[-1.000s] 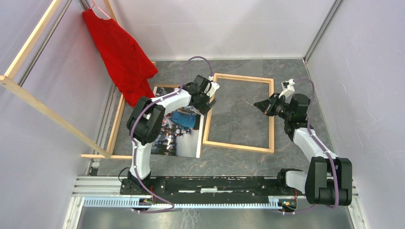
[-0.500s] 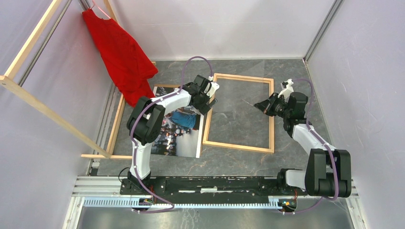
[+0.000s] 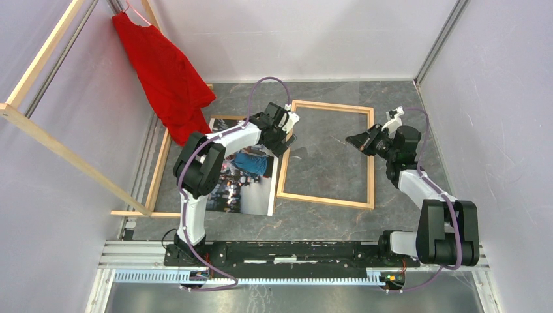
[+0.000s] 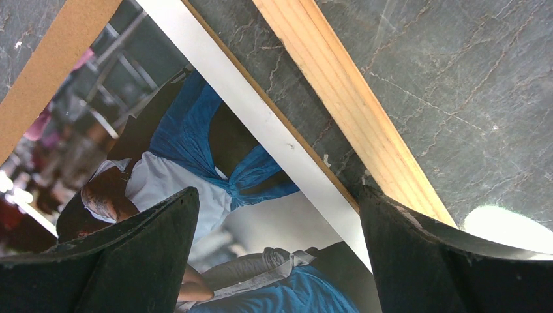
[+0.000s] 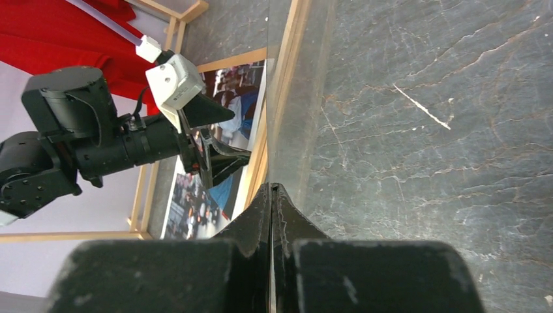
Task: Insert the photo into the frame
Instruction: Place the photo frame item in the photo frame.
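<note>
Far left of the frame (image 3: pixel 326 199), a red cloth (image 3: pixel 166 72) hangs from a wooden rack (image 3: pixel 65 153) and drapes down toward the grey table (image 3: pixel 326 222). Closer in, just left of the frame's left rail, the photo (image 3: pixel 251 189) lies flat and face up, people in blue and white showing. It sits on a brown board (image 3: pixel 225 118) that peeks out along its far edge. It is outside the frame, its white right border running alongside the left rail with a sliver of table between them.

The left gripper (image 3: pixel 285 140) hangs low over that border, jaws spread wide and holding nothing. One finger is over the picture and the other is by the frame's left rail. I can't tell whether either tip touches anything.

The frame itself lies flat on the table with bare stone showing inside it.

Over the frame's right side, the right gripper (image 3: pixel 352 140) points toward the left rail. Its fingers are pinched tight on what looks like the thin edge of a clear sheet (image 5: pixel 306 111), which stretches away from the tips across the frame's opening.
</note>
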